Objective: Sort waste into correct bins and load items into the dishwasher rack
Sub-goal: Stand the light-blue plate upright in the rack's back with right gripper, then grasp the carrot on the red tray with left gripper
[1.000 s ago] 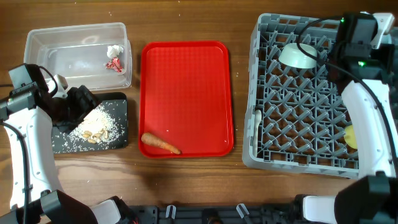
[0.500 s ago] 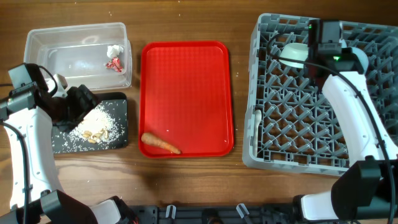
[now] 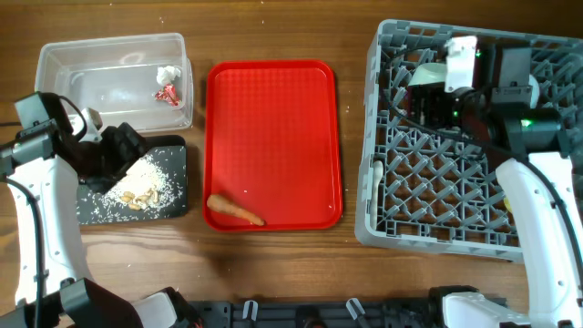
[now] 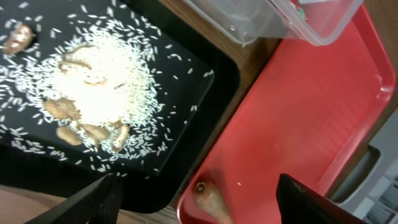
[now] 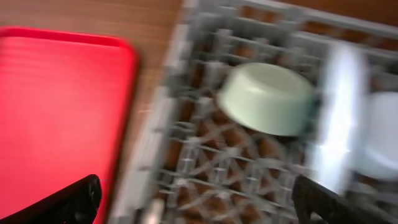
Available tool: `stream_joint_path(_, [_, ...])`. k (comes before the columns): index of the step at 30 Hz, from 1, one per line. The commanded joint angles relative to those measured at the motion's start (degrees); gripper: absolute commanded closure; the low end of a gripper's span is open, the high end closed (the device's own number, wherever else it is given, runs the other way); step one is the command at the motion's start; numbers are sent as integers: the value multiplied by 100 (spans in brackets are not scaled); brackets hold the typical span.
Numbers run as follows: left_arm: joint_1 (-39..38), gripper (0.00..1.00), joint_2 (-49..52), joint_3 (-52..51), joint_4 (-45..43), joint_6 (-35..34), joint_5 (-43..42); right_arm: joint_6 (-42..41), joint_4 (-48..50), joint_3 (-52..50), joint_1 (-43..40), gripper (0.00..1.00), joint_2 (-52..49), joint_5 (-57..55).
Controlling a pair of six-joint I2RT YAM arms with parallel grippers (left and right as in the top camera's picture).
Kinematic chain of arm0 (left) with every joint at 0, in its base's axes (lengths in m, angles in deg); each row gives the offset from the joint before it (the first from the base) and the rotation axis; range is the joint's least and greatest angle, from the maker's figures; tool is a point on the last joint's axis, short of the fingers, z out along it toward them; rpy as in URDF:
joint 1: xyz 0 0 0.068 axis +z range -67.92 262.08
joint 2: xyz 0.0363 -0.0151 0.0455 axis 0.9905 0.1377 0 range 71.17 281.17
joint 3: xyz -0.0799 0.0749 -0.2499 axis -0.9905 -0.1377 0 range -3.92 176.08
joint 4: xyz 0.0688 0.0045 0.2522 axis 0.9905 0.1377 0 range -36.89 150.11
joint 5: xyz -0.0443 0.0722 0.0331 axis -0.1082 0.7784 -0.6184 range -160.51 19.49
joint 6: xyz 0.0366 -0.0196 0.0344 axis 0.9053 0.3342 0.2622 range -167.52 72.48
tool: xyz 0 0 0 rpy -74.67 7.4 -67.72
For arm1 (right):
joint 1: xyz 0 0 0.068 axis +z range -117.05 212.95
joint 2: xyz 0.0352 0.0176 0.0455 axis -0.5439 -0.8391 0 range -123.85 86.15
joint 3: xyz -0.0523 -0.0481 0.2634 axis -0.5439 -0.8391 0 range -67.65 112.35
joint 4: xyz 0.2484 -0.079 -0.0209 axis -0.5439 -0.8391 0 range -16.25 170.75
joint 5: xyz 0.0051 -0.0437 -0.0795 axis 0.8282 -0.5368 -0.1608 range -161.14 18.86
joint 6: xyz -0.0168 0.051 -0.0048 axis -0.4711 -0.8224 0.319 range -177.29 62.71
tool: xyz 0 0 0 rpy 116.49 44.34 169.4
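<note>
The left tool (image 4: 199, 200) hangs open and empty over the black tray (image 3: 86, 211) at the table's (image 3: 273, 27) 9 o'clock, where the rice scraps (image 3: 138, 180) lie. The wrapper (image 3: 168, 88) sits in the clear tub (image 3: 64, 77) at 12 o'clock from it. The right tool (image 5: 199, 202), fingers spread wide on nothing, hovers above the grey rack (image 3: 437, 210) near the pale green bowl (image 5: 267, 99), mouth-down at the rack's 11 o'clock corner; the carrot (image 3: 234, 210) lies at 7 o'clock on the red tray (image 3: 273, 118).
</note>
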State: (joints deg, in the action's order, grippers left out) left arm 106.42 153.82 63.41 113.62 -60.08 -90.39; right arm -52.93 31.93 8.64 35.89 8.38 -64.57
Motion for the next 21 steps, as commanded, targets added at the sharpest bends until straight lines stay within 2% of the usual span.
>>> stream_joint_path(1, [-702,23,-46,-26,203,-378,-210,17,-35,-7,17,0,-44,1110])
stream_joint_path(5, [-1775,21,-46,-105,409,-1499,236,11,-164,-7,15,0,-48,1110])
stream_joint_path(6, [-2116,20,-46,-229,398,-1967,518,13,-162,-7,15,0,-48,1110])
stream_joint_path(8, [-2608,16,-46,-490,330,-2465,909,-7,-175,-7,15,0,-48,1110])
stream_joint_path(12, [-3425,14,-31,-1403,-577,-3445,1060,-42,-225,-7,15,0,-48,1113])
stream_joint_path(16, [-3814,12,118,-1980,-1552,-3609,1091,-151,-289,-7,15,0,-48,1113])
stream_joint_path(21, [-4127,15,581,-2035,-1663,-3921,1252,-153,-334,-7,15,1,-48,1113])
